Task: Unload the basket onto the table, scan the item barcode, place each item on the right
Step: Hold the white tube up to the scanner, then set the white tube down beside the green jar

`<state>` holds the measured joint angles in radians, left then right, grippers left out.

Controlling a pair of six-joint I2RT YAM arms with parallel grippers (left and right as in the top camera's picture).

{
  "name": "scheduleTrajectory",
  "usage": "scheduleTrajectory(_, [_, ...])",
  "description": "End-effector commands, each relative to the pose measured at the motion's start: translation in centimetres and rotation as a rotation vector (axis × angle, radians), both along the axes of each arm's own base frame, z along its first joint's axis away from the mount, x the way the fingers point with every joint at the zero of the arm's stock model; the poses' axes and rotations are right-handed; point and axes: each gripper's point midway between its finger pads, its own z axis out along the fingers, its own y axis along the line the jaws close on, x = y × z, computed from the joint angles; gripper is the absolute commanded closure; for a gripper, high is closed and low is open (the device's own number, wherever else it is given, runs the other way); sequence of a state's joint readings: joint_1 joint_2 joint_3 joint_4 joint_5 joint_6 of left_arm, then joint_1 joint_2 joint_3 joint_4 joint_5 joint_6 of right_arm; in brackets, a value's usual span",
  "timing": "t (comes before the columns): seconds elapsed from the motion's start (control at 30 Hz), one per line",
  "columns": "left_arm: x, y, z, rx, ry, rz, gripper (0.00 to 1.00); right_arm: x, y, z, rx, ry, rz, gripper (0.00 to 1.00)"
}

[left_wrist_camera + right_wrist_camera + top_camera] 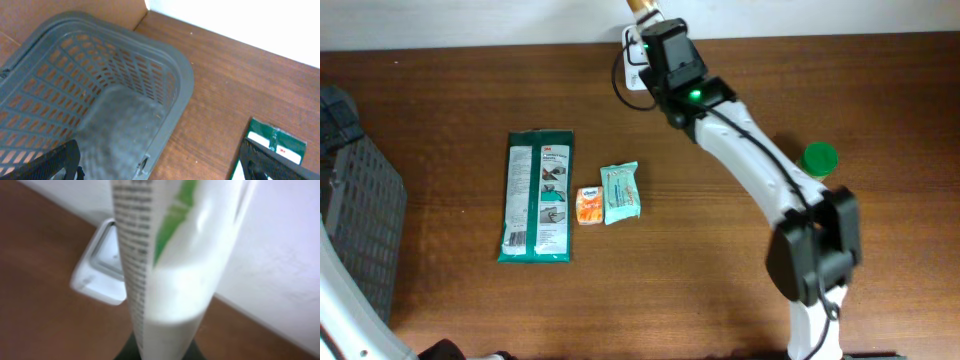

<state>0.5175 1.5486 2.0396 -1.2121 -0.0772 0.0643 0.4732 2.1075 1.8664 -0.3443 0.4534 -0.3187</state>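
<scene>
Jaws, right: right jaws were clamped shut on the white plastic tube with green print and small black type (175,295), held upright at the back edge of the table.
Jaws, left: left jaws stood spread wide with nothing between them, above the grey slotted plastic basket (100,75).
Item: I had the tube lifted off the brown wooden table (680,290), just beside the small white box-shaped device (100,272) by the wall, which I took for the scanner.
Step in hand: presenting the barcode; I saw no sign that a scan had registered.
Doing it well: I could see only text, no barcode. I would roll the wrist slowly until the code faced the device, with the tube steady and near it but not touching.
Around: flat green wipes packet (537,197), small orange packet (589,205), teal packet (620,193) and round green lid (820,158) all lay well apart from the tube.
In the way: the wrist's own black cable (618,80) could snag on the device, and the wall sat close behind.
</scene>
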Motion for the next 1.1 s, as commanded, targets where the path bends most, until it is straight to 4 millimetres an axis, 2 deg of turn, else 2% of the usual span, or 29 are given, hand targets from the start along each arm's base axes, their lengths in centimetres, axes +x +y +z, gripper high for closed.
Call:
scheduleTrajectory(0.0, [-0.1, 0.0, 0.1, 0.007, 0.003, -0.008, 0.01, 2.7, -2.5, -0.3, -0.313, -0.105, -0.095, 0.96])
scheduleTrajectory(0.1, [-0.1, 0.0, 0.1, 0.007, 0.003, -0.008, 0.01, 5.4, -2.4, -4.3, -0.436, -0.132, -0.056, 0.96])
scheduleTrajectory(0.2, [-0.1, 0.0, 0.1, 0.007, 0.003, -0.008, 0.01, 6.3, -2.0, -7.5, -0.493, -0.126, -0.029, 0.96])
scheduleTrajectory(0.4, [-0.1, 0.0, 0.1, 0.007, 0.003, -0.008, 0.01, 6.2, -2.5, -7.6, -0.508, -0.121, -0.058, 0.96])
scheduleTrajectory(0.47, [-0.1, 0.0, 0.1, 0.007, 0.003, -0.008, 0.01, 6.1, -2.4, -6.3, -0.485, -0.139, -0.067, 0.96])
scheduleTrajectory(0.53, [-0.1, 0.0, 0.1, 0.007, 0.003, -0.008, 0.01, 5.3, -2.1, -4.0, -0.378, -0.139, -0.059, 0.96])
scheduleTrajectory(0.57, [-0.1, 0.0, 0.1, 0.007, 0.003, -0.008, 0.01, 4.3, -1.8, -2.2, -0.29, -0.117, -0.038, 0.96])
scheduleTrajectory(0.6, [-0.1, 0.0, 0.1, 0.007, 0.003, -0.008, 0.01, 2.6, -1.9, 0.6, -0.164, -0.096, -0.033, 0.96])
scheduleTrajectory(0.63, [-0.1, 0.0, 0.1, 0.007, 0.003, -0.008, 0.01, 1.7, -1.8, 1.8, -0.091, -0.079, -0.028, 0.96])
scheduleTrajectory(0.7, [-0.1, 0.0, 0.1, 0.007, 0.003, -0.008, 0.01, -3.0, -1.7, 5.0, 0.235, 0.069, 0.023, 0.96])
scheduleTrajectory(0.73, [-0.1, 0.0, 0.1, 0.007, 0.003, -0.008, 0.01, -4.7, -2.2, 5.4, 0.32, 0.139, 0.021, 0.96])
scheduleTrajectory(0.77, [-0.1, 0.0, 0.1, 0.007, 0.003, -0.008, 0.01, -8.4, -5.1, 5.9, 0.456, 0.284, -0.057, 0.96])
scheduleTrajectory(0.8, [-0.1, 0.0, 0.1, 0.007, 0.003, -0.008, 0.01, -11.1, -7.3, 4.6, 0.49, 0.422, -0.096, 0.96])
scheduleTrajectory(0.83, [-0.1, 0.0, 0.1, 0.007, 0.003, -0.008, 0.01, -13.0, -9.7, 2.5, 0.484, 0.548, -0.164, 0.96])
scheduleTrajectory(0.9, [-0.1, 0.0, 0.1, 0.007, 0.003, -0.008, 0.01, -16.0, -12.8, -2.6, 0.46, 0.755, -0.283, 0.96])
scheduleTrajectory(1.0, [-0.1, 0.0, 0.1, 0.007, 0.003, -0.008, 0.01, -18.2, -13.6, -9.6, 0.439, 0.886, -0.335, 0.96])
scheduleTrajectory(1.07, [-0.1, 0.0, 0.1, 0.007, 0.003, -0.008, 0.01, -19.1, -13.8, -12.2, 0.432, 0.912, -0.344, 0.96])
